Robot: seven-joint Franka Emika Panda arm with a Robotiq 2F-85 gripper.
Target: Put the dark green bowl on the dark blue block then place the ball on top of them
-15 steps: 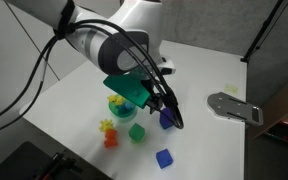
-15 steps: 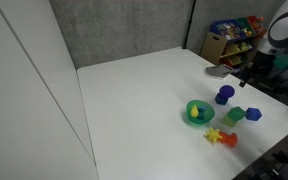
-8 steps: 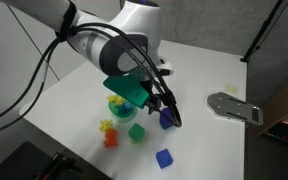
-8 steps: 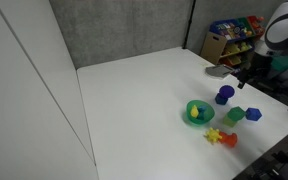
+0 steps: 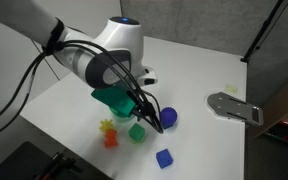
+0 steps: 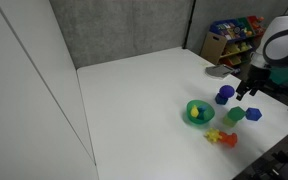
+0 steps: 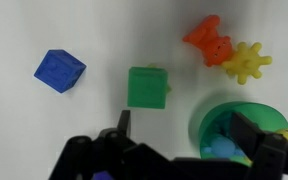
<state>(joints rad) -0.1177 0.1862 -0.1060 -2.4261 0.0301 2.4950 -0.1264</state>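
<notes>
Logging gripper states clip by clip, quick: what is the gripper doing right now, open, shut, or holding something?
Gripper: open, its two fingers spread wide in the wrist view, holding nothing.

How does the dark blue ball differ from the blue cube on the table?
The ball is round and dark navy; the blue cube is boxy and brighter. The ball looks slightly bigger than the cube. Both are blue, the cube resting on the white table and the ball on another dark blue object.
</notes>
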